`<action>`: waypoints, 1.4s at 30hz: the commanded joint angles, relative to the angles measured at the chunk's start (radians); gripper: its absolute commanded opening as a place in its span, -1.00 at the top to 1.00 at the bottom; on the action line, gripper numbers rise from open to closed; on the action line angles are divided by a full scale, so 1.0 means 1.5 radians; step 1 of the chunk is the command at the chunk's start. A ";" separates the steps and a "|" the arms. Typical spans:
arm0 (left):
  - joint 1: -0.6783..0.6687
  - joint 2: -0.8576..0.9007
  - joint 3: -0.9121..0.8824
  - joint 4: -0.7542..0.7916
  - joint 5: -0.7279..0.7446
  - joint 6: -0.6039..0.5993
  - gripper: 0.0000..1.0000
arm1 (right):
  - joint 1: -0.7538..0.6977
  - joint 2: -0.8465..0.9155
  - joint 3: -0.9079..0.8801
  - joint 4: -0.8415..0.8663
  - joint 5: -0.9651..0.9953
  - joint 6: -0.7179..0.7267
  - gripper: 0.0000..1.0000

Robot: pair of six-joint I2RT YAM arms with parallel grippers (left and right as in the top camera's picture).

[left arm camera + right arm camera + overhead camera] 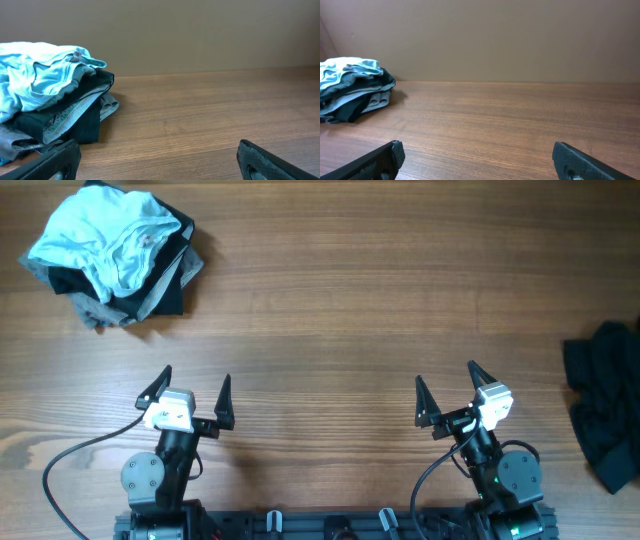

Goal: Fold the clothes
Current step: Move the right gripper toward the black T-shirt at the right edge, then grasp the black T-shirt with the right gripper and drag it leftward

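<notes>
At the wooden table's (330, 300) 3 o'clock edge lies the crumpled black shirt (605, 415), partly out of frame and well apart from both grippers. At 10 o'clock a light-blue garment (105, 240) tops a heap of grey and dark clothes. Near 6 o'clock, the left gripper (196, 375) and right gripper (446, 373) gape wide, holding nothing.

Pile (150, 295): far left corner, light-blue garment (105, 235) on top, grey and dark pieces beneath.
Black shirt (605, 405): crumpled at the right edge.
Left gripper (196, 380): jaws apart, empty.
Right gripper (446, 375): jaws apart, empty, well apart from the shirt.
</notes>
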 commanded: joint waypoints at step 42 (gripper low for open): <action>-0.002 0.723 0.819 -0.453 0.027 -0.025 -1.00 | -0.053 0.861 0.873 -0.633 -0.038 0.086 -0.99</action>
